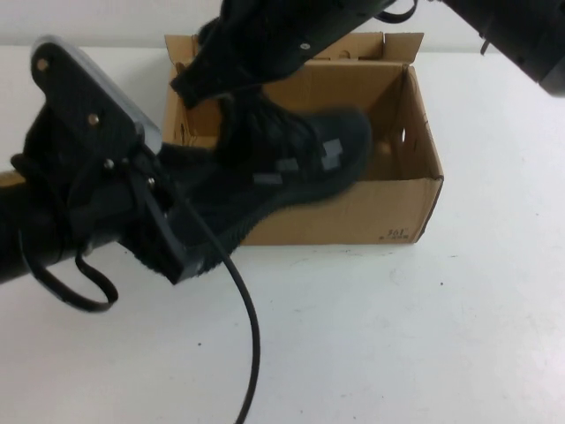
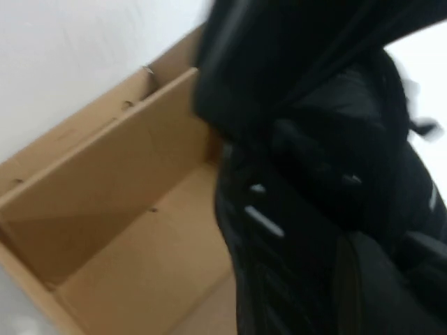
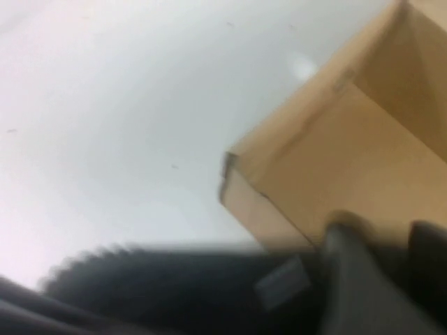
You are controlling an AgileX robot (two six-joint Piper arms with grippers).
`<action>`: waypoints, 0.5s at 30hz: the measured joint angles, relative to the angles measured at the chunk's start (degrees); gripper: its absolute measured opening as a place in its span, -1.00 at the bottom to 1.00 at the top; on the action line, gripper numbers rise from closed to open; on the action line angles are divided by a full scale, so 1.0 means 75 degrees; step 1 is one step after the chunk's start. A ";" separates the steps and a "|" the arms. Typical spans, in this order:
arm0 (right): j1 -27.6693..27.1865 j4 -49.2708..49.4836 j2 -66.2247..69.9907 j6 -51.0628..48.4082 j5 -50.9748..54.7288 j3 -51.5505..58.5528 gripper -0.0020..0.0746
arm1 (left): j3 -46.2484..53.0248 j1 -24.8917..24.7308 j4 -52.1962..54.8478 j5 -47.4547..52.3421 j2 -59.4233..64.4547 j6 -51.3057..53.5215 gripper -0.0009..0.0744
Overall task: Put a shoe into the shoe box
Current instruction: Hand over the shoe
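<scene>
The black knit lace-up shoe (image 1: 291,163) hangs tilted over the front wall of the brown cardboard shoe box (image 1: 388,208) — toe inside toward 3 o'clock. The left tool (image 1: 190,243) pinches its heel at 8 o'clock. The right tool (image 1: 221,93) sits at the collar; it is partly open; which way its spread is changing, if at all, I cannot tell. The heel may catch the wall.

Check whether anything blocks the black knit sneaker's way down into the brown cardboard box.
Nothing visible does. The black knit sneaker hangs over the open brown cardboard box, whose floor shows bare. The left gripper is at its heel, the right gripper at its collar.
</scene>
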 joint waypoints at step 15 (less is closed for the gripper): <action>0.0000 0.0578 -0.0588 -0.3616 0.0714 -0.0056 0.39 | 0.0011 -0.0007 0.0049 0.0803 -0.0343 0.0116 -0.83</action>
